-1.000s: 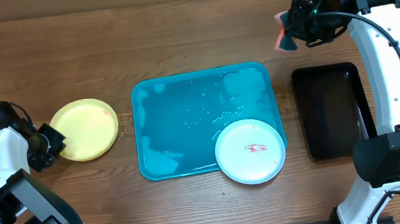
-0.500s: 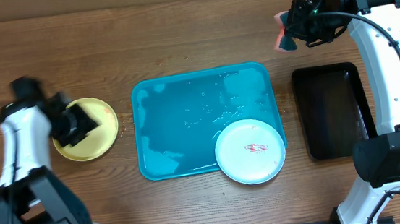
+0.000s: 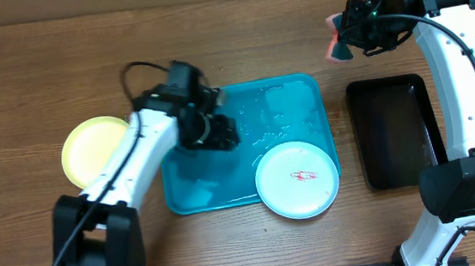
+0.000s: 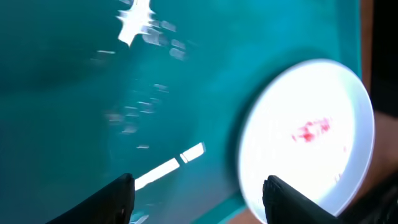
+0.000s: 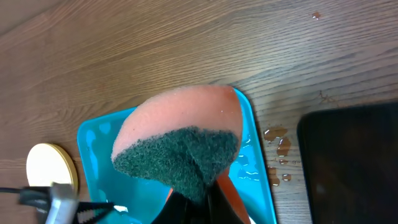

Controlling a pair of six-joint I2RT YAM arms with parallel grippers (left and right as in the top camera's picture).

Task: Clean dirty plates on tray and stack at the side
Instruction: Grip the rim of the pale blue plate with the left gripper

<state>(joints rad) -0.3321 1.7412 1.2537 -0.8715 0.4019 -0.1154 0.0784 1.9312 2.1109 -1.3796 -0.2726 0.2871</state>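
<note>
A white plate (image 3: 297,180) with a red sauce smear lies on the front right corner of the turquoise tray (image 3: 244,106); it also shows in the left wrist view (image 4: 311,137). A pale yellow plate (image 3: 93,152) lies on the table left of the tray and shows in the right wrist view (image 5: 50,167). My left gripper (image 3: 220,134) is open and empty above the tray's left part (image 4: 74,93), left of the white plate. My right gripper (image 3: 343,42) is shut on an orange and green sponge (image 5: 180,143), held high beyond the tray's far right corner.
A black rectangular tray (image 3: 394,130) stands right of the turquoise tray, also visible in the right wrist view (image 5: 354,162). Water drops lie on the wood between the two trays (image 5: 277,155). The turquoise tray's surface is wet.
My left arm has swung from the yellow plate at the far left to above the turquoise tray. The yellow plate stays on the table. The right arm has not moved.
</note>
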